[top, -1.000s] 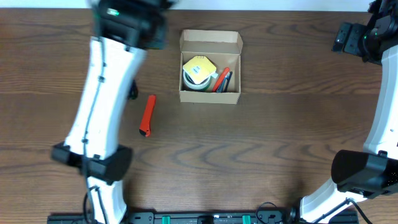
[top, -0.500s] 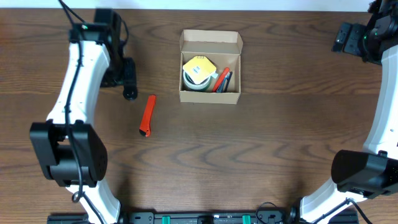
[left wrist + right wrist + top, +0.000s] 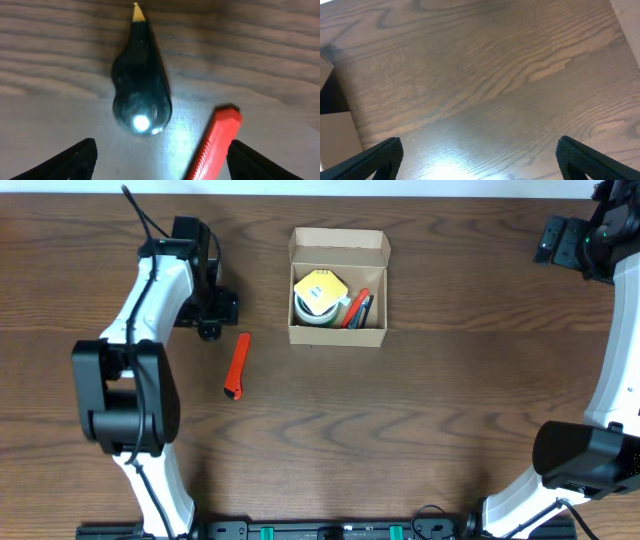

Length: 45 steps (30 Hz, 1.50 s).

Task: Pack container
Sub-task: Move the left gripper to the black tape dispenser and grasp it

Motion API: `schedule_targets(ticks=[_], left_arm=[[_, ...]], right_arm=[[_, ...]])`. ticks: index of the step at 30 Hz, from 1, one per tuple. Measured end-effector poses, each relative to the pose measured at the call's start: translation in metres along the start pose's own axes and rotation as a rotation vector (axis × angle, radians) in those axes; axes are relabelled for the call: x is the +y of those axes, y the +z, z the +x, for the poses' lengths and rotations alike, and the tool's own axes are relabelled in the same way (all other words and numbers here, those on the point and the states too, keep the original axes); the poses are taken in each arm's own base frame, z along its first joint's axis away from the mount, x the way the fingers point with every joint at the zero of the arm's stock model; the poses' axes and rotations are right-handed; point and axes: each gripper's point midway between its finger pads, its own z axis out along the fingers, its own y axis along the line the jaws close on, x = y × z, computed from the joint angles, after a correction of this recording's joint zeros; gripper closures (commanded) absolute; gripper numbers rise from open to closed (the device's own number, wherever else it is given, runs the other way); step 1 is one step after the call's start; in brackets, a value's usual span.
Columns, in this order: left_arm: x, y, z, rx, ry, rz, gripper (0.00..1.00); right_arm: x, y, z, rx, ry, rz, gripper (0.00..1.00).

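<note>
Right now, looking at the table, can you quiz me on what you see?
1. True or false: the box is shut.
2. Which lies outside the box? A yellow roll, B red tool, C pens.
3. What colour is the tip of the black thing by the left gripper?
Key: 1 false; 2 B; 3 yellow.
</note>
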Motion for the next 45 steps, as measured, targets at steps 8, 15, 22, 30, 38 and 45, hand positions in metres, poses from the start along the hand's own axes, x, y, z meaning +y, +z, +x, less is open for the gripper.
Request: schedule_targets(ticks=[8, 15, 22, 30, 38, 45], left_arm=[[0.003, 0.03, -0.004, 0.021, 0.003, -0.015, 0.18], [0.007, 0.032, -0.015, -0.019, -0.005, -0.033, 0.18], [0.02, 0.038, -0.017, -0.02, -0.056, -0.036, 0.2], [0.022, 0.044, -0.015, -0.004, -0.079, -0.009, 0.34], [0.021, 0.044, -0.012, 0.01, -0.096, -0.004, 0.6], [0.02, 0.044, -0.01, 0.016, -0.098, 0.003, 0.65]], right_arm=[[0.0, 0.0, 0.0, 0.0, 0.0, 0.0, 0.01], [0.0, 0.0, 0.0, 0.0, 0.0, 0.0, 0.01], [0.0, 0.0, 0.0, 0.0, 0.0, 0.0, 0.01], [0.0, 0.0, 0.0, 0.0, 0.0, 0.0, 0.01], [0.0, 0.0, 0.0, 0.0, 0.0, 0.0, 0.01], [0.0, 0.0, 0.0, 0.0, 0.0, 0.0, 0.01]])
